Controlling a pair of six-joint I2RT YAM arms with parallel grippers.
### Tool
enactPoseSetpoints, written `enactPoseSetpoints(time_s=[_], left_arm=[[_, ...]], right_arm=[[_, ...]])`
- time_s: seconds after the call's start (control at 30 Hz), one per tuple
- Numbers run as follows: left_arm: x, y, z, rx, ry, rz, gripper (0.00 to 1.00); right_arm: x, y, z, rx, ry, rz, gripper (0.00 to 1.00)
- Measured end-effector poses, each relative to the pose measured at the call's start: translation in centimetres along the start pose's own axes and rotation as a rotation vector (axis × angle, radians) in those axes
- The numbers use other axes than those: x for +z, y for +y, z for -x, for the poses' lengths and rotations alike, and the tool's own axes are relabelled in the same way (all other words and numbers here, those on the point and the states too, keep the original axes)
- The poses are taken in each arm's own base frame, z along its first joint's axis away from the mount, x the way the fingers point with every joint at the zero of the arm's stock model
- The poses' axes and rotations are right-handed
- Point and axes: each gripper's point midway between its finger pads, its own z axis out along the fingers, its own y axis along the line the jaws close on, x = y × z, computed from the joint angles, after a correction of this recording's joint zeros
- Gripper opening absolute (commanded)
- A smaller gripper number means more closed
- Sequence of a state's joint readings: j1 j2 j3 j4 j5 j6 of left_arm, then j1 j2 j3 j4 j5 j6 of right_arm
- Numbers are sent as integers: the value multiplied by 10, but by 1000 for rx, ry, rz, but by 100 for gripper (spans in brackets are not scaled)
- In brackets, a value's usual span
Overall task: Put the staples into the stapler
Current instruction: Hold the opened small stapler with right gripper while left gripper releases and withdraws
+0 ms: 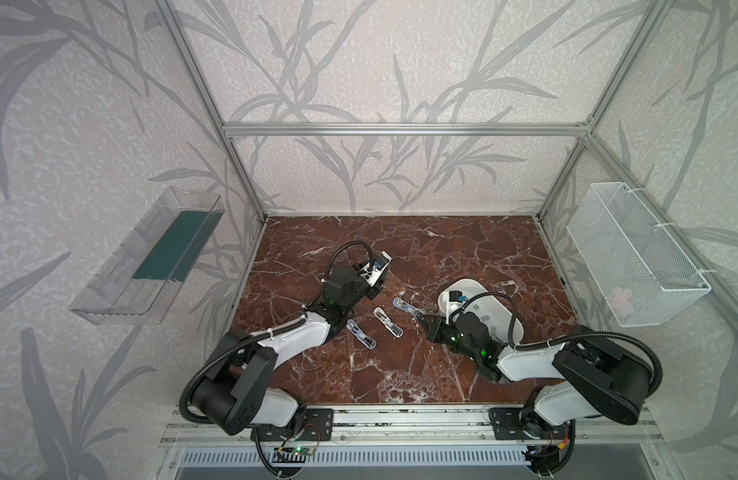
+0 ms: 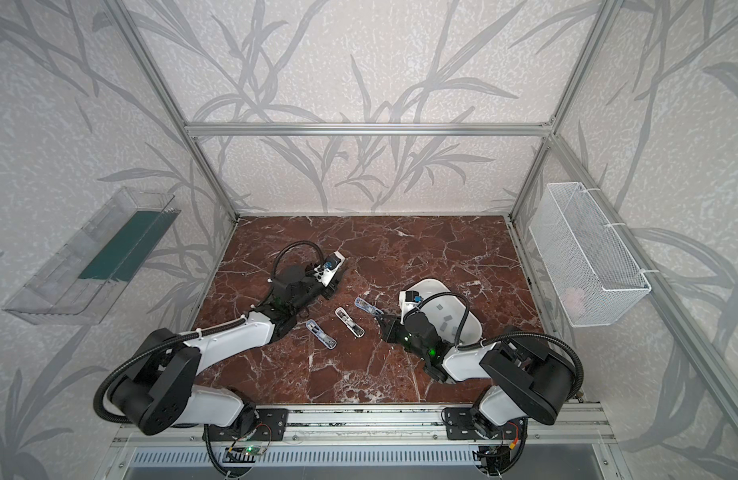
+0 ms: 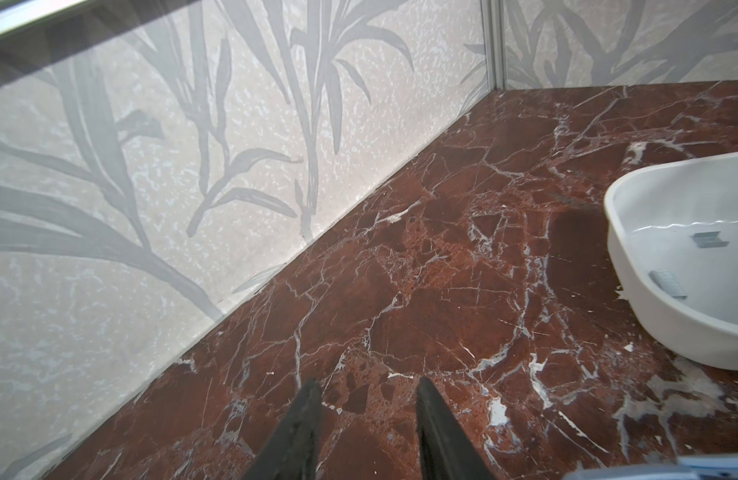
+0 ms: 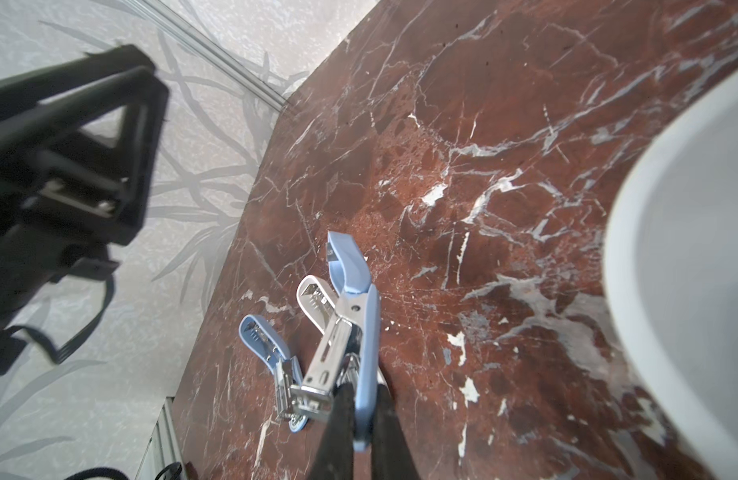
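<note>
Three staplers (image 1: 387,321) are in a row — a tray (image 1: 467,284) is set at their three o'clock, staples (image 2: 439,307) within.

Red-brown marble table (image 1: 442,249) with white veins. Near its middle are 3 opened staplers in a row slanting from near left to far right, none touching: left stapler (image 1: 361,333), middle stapler (image 1: 387,321), right stapler (image 1: 404,305). Just right of them sits a white oval tray (image 1: 469,284). The right stapler does not lie flat: the right gripper holds it.
</note>
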State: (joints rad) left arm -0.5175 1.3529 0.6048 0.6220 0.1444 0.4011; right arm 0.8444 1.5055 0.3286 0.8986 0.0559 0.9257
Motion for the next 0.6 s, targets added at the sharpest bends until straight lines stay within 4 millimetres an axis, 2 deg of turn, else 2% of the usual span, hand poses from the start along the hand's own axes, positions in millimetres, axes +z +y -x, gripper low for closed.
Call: enactPoseSetpoints(time_s=[0.03,0.07,0.17,0.3,0.4,0.5,0.6], left_arm=[[-6,-3,1,2,-1,-8,49],[-13,-6,2,1,-2,-15,59],[-33,-10,-3,-61,8,-2,99],[-59,10,-18,-245,59,140,99],[-77,30,-15,-361,73,245,99],[-91,44,-8,-445,57,317,99],[-101,50,-4,-501,35,344,100]], right_arm=[[3,2,-1,0,-3,-9,0],[8,4,-2,0,-7,-17,0],[21,6,-6,3,-16,-39,0],[34,-14,-17,13,-8,-109,0],[40,-28,-24,19,-14,-142,0],[43,-29,-22,31,-41,-135,0],[42,-28,-22,34,-49,-138,15]])
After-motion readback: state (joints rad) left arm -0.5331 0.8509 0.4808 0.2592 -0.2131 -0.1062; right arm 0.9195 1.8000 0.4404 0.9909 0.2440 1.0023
